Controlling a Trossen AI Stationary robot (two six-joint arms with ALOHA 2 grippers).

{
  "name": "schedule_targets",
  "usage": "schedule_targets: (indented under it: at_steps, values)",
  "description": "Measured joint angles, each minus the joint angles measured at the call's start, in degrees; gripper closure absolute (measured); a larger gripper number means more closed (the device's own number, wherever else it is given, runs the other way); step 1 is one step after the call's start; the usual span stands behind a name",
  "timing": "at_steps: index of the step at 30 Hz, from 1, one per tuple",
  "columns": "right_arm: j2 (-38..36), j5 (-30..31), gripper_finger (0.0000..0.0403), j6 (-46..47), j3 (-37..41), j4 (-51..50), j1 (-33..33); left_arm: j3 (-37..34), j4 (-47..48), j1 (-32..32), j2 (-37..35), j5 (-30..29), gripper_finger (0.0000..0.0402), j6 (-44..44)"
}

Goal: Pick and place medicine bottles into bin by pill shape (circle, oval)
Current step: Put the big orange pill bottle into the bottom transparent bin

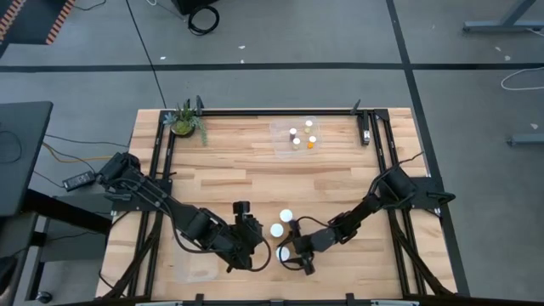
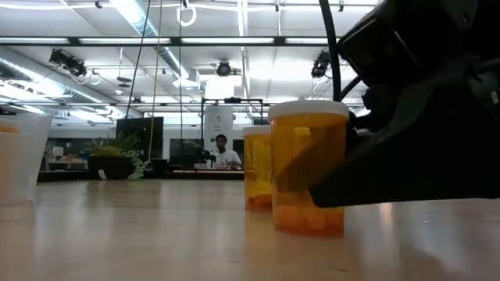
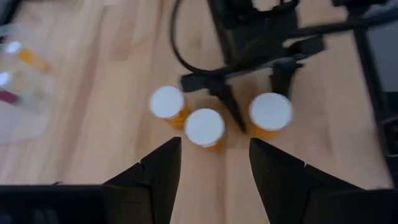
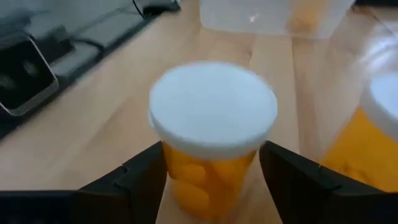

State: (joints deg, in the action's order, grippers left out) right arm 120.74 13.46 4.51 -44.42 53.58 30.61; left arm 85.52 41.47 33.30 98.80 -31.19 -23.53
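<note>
The left gripper [image 1: 253,246] hangs raised over the near middle of the table [image 1: 246,170], its two dark fingers [image 3: 158,171] spread apart with nothing between them. Seen from its wrist, three white-capped orange medicine bottles stand upright just ahead of it on the wood: one bottle [image 3: 168,104], a second bottle [image 3: 205,127] touching or nearly touching it, and a third bottle [image 3: 271,113] a little apart.

To the right, the right gripper [image 1: 293,252] reaches in from the other side. Its fingers [image 4: 134,180] straddle the third bottle [image 4: 213,124], one on each side of the orange body below the white cap. They sit very close to the plastic, but whether they press on it cannot be told. The bottle stands on the table with pale pills showing inside.

Farther back, near the middle of the table's far side, a clear bin [image 1: 300,136] holds several small white-capped bottles [image 1: 294,133]. A green potted plant [image 1: 185,121] stands at the far left corner. Another clear bin [image 1: 197,263] lies at the near left edge.

The table is light butcher-block wood inside a black frame. From table height, the room behind shows ceiling strip lights, dark screens, and a person [image 2: 222,153] sitting at a distant desk.
</note>
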Motion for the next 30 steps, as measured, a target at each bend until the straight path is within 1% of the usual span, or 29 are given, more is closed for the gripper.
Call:
schedule_targets:
  at_steps: [4,9,14,17,22,25,28,30]
  values:
    - [-4.20,0.23,0.0141,0.29,0.02,-6.27,0.05,0.02,-2.19,0.14,0.50,3.69,0.0208,0.14]
    - [-12.16,0.49,0.0141,0.48,0.04,-19.35,0.61,0.00,-5.80,0.12,2.57,6.79,0.0203,0.11]
    - [-20.62,4.22,0.0141,0.23,0.40,-31.65,2.03,0.00,-9.05,-0.68,3.81,11.70,0.0190,-3.07]
    - [-25.63,8.22,0.0141,-0.76,3.17,-32.24,3.63,0.07,-9.63,-0.83,4.36,12.39,0.0184,-3.28]
    - [-32.86,16.16,0.0141,-0.67,10.00,-31.24,5.68,0.02,-10.66,-0.84,5.92,14.25,0.0173,-3.03]
    - [-36.28,17.89,0.0141,0.10,13.45,-29.35,6.21,0.00,-11.10,-1.40,6.86,15.14,0.0166,-2.92]
    - [-39.01,18.07,0.0141,0.15,15.67,-28.37,6.71,0.13,-13.05,-2.26,7.29,14.99,0.0161,-3.02]
    - [-40.24,18.27,0.0141,-0.01,16.28,-27.89,6.71,0.03,-12.76,-2.40,7.64,14.96,0.0159,-2.99]
